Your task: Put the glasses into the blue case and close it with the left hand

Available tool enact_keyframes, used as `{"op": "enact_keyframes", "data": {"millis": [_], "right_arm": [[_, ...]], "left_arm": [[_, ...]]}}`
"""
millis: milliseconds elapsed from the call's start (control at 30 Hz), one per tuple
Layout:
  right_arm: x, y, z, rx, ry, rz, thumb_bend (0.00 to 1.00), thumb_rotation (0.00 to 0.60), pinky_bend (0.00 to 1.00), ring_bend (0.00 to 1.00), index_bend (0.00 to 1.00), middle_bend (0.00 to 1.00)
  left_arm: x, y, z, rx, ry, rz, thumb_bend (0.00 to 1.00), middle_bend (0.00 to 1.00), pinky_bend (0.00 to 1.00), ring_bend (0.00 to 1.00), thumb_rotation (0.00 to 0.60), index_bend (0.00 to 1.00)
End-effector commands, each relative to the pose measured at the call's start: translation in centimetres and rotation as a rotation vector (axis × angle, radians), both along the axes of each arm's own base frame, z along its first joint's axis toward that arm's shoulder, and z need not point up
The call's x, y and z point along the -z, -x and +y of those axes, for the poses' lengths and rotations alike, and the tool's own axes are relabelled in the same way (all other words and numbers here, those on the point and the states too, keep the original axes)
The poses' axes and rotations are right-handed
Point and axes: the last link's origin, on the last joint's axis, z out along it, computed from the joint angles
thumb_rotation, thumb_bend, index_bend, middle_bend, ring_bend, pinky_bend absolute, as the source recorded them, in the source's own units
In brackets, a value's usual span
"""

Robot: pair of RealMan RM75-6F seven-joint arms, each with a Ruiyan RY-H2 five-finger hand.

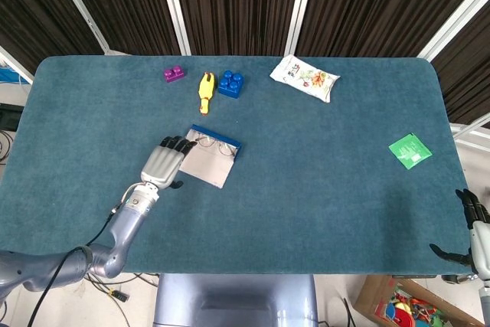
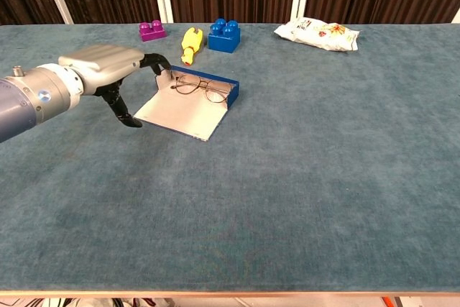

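Glasses (image 2: 200, 87) lie inside open blue case (image 2: 218, 87), lid flap flat on worktop (image 2: 302, 177). Left hand (image 1: 162, 165) just beside case's left edge, palm down, fingers (image 2: 159, 62) spread apart, holding nothing; whether fingertips touch case cannot tell. Right hand (image 1: 475, 231) at worktop's near right corner, fingers apart, empty. Two building blocks: one purple (image 1: 173, 74), one blue (image 1: 230, 83). One yellow toy (image 1: 205, 93), one snack bag (image 1: 304, 77), one green packet (image 1: 410, 150).
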Motion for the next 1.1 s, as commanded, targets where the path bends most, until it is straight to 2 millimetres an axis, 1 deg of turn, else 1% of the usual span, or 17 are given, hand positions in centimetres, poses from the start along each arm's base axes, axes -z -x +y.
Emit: {"op": "enact_keyframes", "data": {"millis": [33, 133, 367, 533, 767, 1100], "right_arm": [[0.0, 0.0, 0.0, 0.001, 0.000, 0.000, 0.19, 0.600, 0.24, 0.13, 0.00, 0.02], [0.0, 0.0, 0.0, 0.003, -0.001, 0.000, 0.19, 0.600, 0.24, 0.13, 0.00, 0.02], [0.0, 0.1, 0.0, 0.005, 0.000, 0.000, 0.19, 0.600, 0.24, 0.13, 0.00, 0.02], [0.0, 0.1, 0.0, 0.004, 0.000, -0.003, 0.19, 0.600, 0.24, 0.13, 0.00, 0.02], [0.0, 0.1, 0.0, 0.006, -0.002, -0.004, 0.19, 0.600, 0.24, 0.13, 0.00, 0.02], [-0.1, 0.1, 0.0, 0.007, -0.002, -0.004, 0.19, 0.600, 0.24, 0.13, 0.00, 0.02]], "left_arm": [[1.0, 1.0, 0.0, 0.020, 0.006, 0.009, 0.10, 0.17, 0.14, 0.08, 0.600, 0.14], [1.4, 0.9, 0.4, 0.052, -0.003, 0.027, 0.10, 0.17, 0.14, 0.08, 0.600, 0.16], [2.2, 0.7, 0.5, 0.075, 0.013, 0.051, 0.10, 0.16, 0.13, 0.08, 0.600, 0.19], [2.7, 0.2, 0.5, 0.090, 0.018, 0.058, 0.14, 0.16, 0.13, 0.08, 0.600, 0.21], [3.3, -0.9, 0.8, 0.118, 0.005, 0.063, 0.19, 0.16, 0.13, 0.08, 0.600, 0.21], [4.1, -1.0, 0.9, 0.112, 0.016, 0.081, 0.19, 0.16, 0.12, 0.08, 0.600, 0.21]]}}
